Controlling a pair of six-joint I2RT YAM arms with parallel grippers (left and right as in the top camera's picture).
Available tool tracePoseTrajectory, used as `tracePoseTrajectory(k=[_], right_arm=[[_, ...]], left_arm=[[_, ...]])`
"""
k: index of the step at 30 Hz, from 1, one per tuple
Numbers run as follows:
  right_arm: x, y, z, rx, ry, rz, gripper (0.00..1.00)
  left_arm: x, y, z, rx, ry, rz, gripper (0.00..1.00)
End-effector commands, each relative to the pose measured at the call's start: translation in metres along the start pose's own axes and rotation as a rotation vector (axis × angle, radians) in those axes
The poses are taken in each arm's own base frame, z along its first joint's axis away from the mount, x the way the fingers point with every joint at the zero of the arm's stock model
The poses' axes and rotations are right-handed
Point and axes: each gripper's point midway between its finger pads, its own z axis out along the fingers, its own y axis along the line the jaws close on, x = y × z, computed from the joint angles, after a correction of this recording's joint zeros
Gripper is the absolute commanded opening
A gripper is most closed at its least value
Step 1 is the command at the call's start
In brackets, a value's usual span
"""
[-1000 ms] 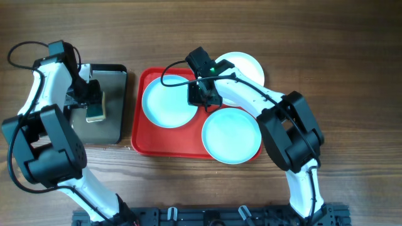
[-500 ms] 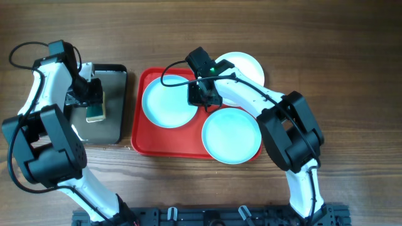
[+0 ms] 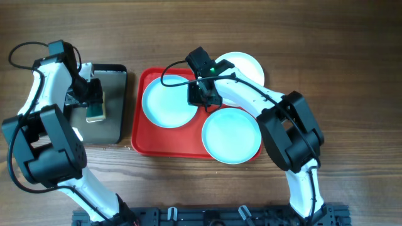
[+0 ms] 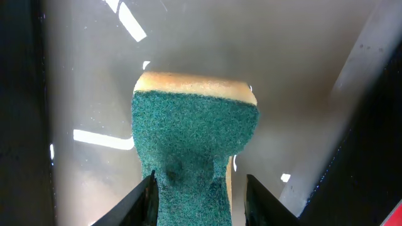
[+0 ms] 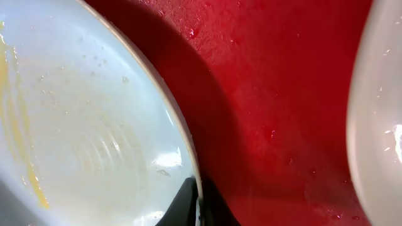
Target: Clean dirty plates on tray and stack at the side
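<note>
Right pincer (image 3: 202, 100) on plate (image 3: 164, 103) rim; tray (image 3: 164, 140) lengthwise left-right

A robot test bench: wooden table (image 3: 358, 50) with a black mounting rail (image 3: 207, 217).

The overhead camera hangs above the table (image 3: 352, 56) and looks straight down, far enough off to take in the whole red tray (image 3: 164, 142) near mid-frame. The left wrist camera works just left of the red tray. It sits very close, peering down past the left gripper (image 4: 200, 188) at the green sponge (image 4: 195, 138) on the black tray (image 4: 301, 75); the overhead view shares both. The right wrist camera is tight over the red tray's floor, looking along the right gripper (image 5: 196, 202) at the rim of the mint plate (image 5: 88, 119), which the overhead view shows on the tray's left half.
</note>
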Motion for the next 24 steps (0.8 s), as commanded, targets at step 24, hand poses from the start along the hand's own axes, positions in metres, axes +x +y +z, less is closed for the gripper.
tracePoseTrajectory(k=[24], right_arm=[[0.008,-0.027,0.018,0.107,0.022,-0.007,0.05]], left_arm=[[0.025,0.002,0.057,-0.007,-0.007,-0.019,0.19]])
